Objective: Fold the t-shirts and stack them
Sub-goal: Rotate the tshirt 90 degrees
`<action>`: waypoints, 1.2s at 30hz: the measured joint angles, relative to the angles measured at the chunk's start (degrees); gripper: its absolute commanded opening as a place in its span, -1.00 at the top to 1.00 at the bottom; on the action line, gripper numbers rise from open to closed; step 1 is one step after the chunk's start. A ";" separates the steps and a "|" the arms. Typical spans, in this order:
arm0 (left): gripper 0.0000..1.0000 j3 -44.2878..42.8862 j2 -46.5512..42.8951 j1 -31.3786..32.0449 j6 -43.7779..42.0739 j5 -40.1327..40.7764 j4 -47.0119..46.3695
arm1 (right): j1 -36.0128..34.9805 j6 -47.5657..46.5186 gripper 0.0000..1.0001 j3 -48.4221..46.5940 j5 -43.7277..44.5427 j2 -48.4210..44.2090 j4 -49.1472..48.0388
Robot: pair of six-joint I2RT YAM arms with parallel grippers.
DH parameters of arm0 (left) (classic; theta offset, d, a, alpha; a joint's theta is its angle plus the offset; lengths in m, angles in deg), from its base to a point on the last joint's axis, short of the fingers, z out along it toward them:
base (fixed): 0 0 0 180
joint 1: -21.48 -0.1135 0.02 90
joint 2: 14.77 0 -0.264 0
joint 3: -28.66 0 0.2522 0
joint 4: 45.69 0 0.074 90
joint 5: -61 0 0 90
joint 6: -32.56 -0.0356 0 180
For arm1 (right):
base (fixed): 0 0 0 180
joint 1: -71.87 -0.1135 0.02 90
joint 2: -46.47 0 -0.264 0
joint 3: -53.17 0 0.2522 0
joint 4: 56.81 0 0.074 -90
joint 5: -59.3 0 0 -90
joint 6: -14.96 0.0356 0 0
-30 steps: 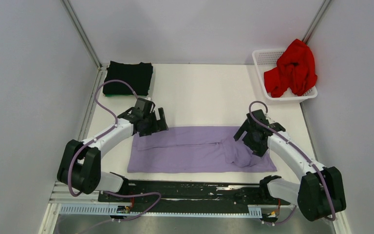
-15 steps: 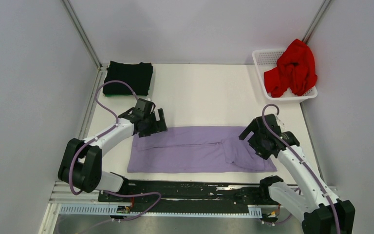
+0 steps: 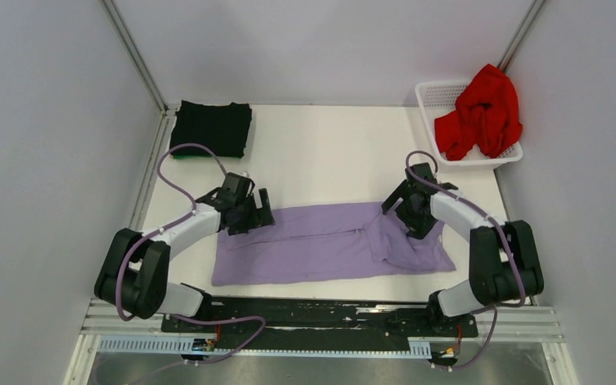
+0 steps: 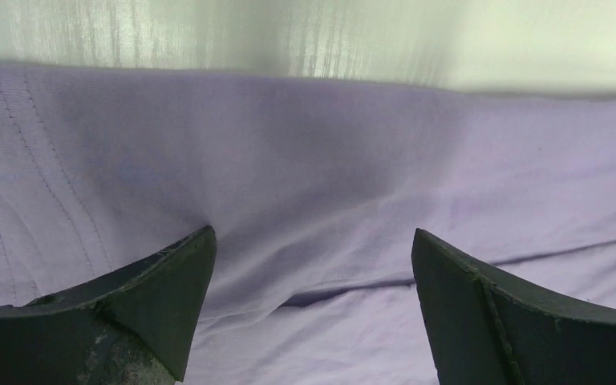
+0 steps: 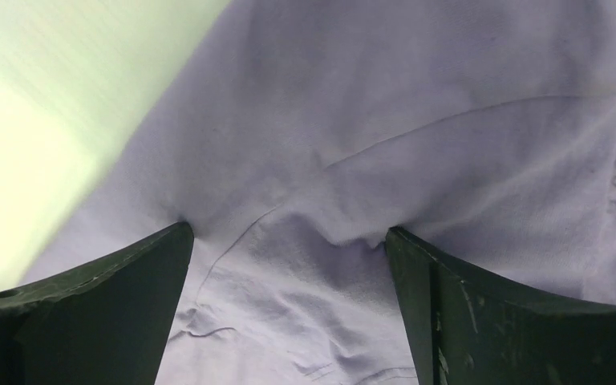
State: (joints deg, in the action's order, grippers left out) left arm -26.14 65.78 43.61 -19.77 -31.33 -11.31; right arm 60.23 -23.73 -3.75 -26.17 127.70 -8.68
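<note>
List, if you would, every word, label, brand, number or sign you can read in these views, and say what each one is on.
None: no text can be read in any view.
The lavender t-shirt, black t-shirt, red t-shirt and white basket are all plain.
The wrist views show only bare lavender cloth and stitching.

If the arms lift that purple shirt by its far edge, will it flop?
Probably: the lavender t-shirt lies flat in thin layers and wrinkles at the open right gripper, so it should drape from any pinch. Pushed, it would likely slide rather than bunch, as its shift under the right gripper suggests.
</note>
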 measured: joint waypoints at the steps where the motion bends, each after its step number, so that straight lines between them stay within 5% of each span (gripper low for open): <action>1: -1.00 0.76 -0.74 0.00 0.13 -0.15 -0.55 | 0.76 -0.26 -1.00 -1.97 -0.33 2.38 -0.70; 15: -1.00 15.47 -17.27 4.39 6.43 -8.94 -7.23 | 3.69 -7.43 -1.00 -41.86 -11.82 37.57 -12.20; 29: -1.00 4.24 6.64 29.00 13.55 -14.53 -27.04 | 3.13 -6.58 -1.00 -92.67 -30.99 73.02 -15.41; 36: -1.00 -3.34 13.94 36.52 12.26 -14.27 -28.09 | 0.35 -7.96 -1.00 -98.25 -33.48 77.94 -22.27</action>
State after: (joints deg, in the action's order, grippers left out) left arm -29.48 79.73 80.13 -7.51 -45.60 -39.40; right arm 60.58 -31.69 -102.00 -59.65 205.64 -30.95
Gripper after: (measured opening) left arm 0.996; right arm 0.998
